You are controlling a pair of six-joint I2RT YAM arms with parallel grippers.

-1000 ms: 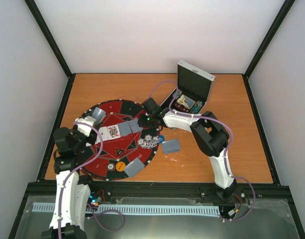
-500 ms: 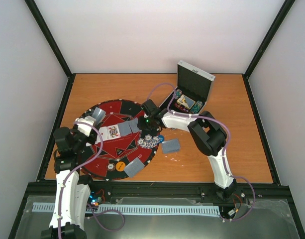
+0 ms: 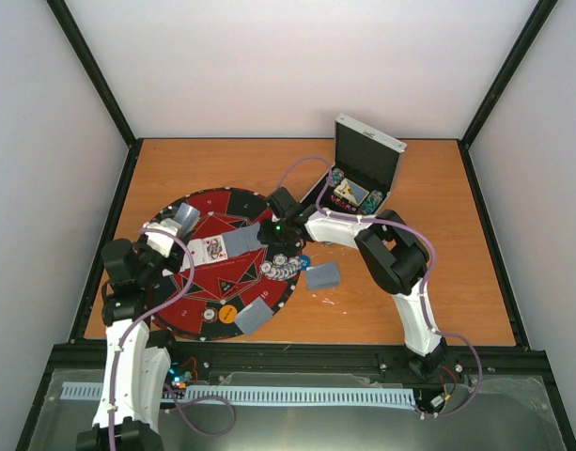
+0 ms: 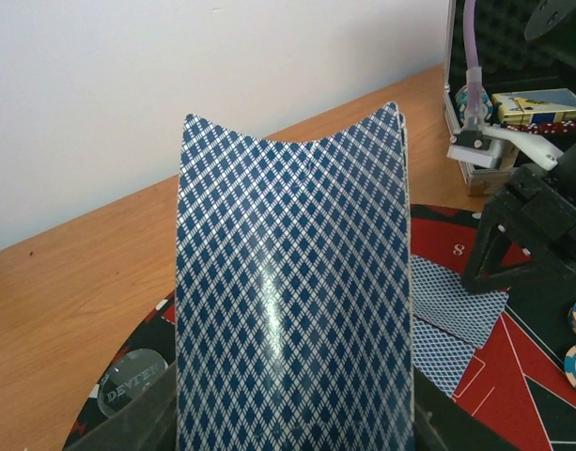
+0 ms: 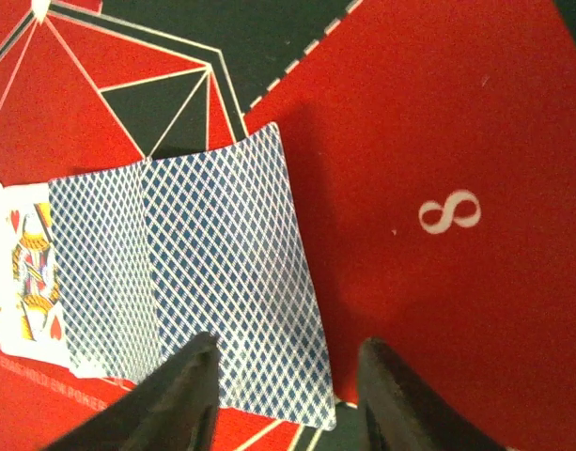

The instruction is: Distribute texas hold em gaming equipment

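My left gripper (image 3: pixel 181 220) is shut on a bowed stack of blue-backed playing cards (image 4: pixel 292 301) and holds it above the left rim of the round mat (image 3: pixel 198 287). My right gripper (image 5: pixel 288 399) is open, low over the mat. Its fingers straddle the near corner of a face-down card (image 5: pixel 233 272); contact is unclear. This card overlaps a second face-down card (image 5: pixel 100 272), which overlaps a face-up king (image 5: pixel 29 272). In the top view the right gripper (image 3: pixel 266 228) is at the row's right end. Poker chips (image 3: pixel 285 266) and a blue disc (image 3: pixel 303 260) lie at the mat's right edge.
The open silver case (image 3: pixel 366 169) stands behind the right arm, with chips and a card box inside. One face-down card (image 3: pixel 323 275) lies on the wood right of the mat. Another (image 3: pixel 254 317) lies on the mat's front edge, near a yellow disc (image 3: pixel 227 311). A clear disc (image 4: pixel 128 381) lies below the left gripper.
My right gripper has shifted slightly. The left arm and its cards have not moved.
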